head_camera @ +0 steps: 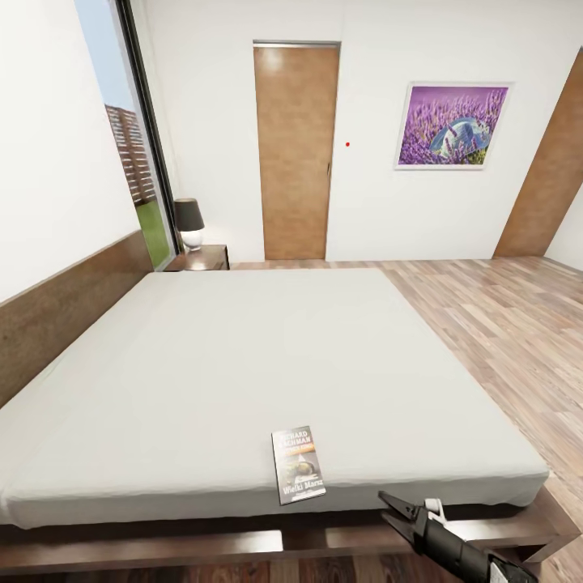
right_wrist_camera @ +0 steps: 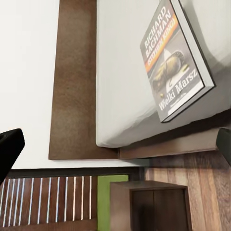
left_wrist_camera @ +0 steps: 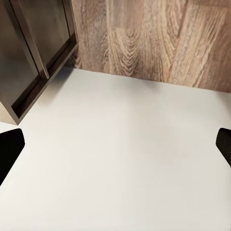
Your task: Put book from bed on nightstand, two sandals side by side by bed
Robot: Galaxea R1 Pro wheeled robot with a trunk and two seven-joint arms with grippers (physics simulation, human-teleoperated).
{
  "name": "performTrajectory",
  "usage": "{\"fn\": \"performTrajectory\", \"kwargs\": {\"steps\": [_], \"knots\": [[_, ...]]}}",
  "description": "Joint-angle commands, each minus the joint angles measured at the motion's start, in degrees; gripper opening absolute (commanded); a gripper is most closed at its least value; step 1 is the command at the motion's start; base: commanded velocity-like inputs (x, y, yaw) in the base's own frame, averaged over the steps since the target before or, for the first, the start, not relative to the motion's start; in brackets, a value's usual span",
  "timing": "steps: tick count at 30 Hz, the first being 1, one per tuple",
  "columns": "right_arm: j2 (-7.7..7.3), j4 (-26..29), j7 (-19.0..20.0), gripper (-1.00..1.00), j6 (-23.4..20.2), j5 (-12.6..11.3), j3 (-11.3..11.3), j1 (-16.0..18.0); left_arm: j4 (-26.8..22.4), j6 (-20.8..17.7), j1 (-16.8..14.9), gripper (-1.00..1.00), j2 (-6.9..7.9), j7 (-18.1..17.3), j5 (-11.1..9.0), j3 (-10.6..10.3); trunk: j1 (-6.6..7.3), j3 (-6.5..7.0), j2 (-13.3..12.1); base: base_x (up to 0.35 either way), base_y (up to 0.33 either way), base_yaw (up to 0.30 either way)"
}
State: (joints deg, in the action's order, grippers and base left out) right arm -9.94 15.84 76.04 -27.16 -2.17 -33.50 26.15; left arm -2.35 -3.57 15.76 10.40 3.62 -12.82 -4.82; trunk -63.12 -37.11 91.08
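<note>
**Bedroom background**

You face white walls (head_camera: 380,202) and a plank floor (head_camera: 502,324). A brown door (head_camera: 295,154) stands straight ahead, a second door (head_camera: 551,178) at far right. A lavender picture (head_camera: 452,125) hangs between them. A tall window (head_camera: 134,138) lights the left, with a lamp (head_camera: 190,223) beside it.

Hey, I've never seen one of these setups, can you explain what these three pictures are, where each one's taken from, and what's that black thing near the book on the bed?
These are simulator renders from a two-armed wheeled robot. The big picture comes from its head camera, looking down over a bed in a bedroom. A book lies flat near the mattress's front edge. The black thing is the robot's right gripper, jaws open, holding nothing, low beside the bed frame. The other two pictures come from cameras on each wrist. The right wrist one sees the same book past its dark fingertips. The left wrist one shows the left gripper, also open and empty, over a pale surface. A nightstand with a lamp stands at the bed's far corner.
</note>
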Motion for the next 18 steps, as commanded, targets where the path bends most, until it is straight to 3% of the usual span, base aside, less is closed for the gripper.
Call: {"fn": "performTrajectory", "kwargs": {"steps": [1,14,18], "knots": [[0.0,0.0,-0.1,1.0,-0.6,-0.2,0.0,0.2,-0.3,-0.4,0.1,1.0,0.0,0.2,-0.6,-0.5,0.0,-0.04,0.0,0.0,0.0,0.0],[-0.3,-0.1,-1.5,1.0,-0.6,-1.8,0.0,1.0,-0.3,-0.3,0.1,1.0,-0.02,0.3,-0.5,-0.5,0.0,-0.04,0.0,0.0,0.0,0.0],[-0.26,-0.1,-2.6,1.0,-0.6,-2.2,0.0,1.1,-0.2,-0.4,0.1,1.0,-0.02,0.3,-0.5,-0.5,-0.88,-0.76,1.6,0.0,0.0,0.0]]}}
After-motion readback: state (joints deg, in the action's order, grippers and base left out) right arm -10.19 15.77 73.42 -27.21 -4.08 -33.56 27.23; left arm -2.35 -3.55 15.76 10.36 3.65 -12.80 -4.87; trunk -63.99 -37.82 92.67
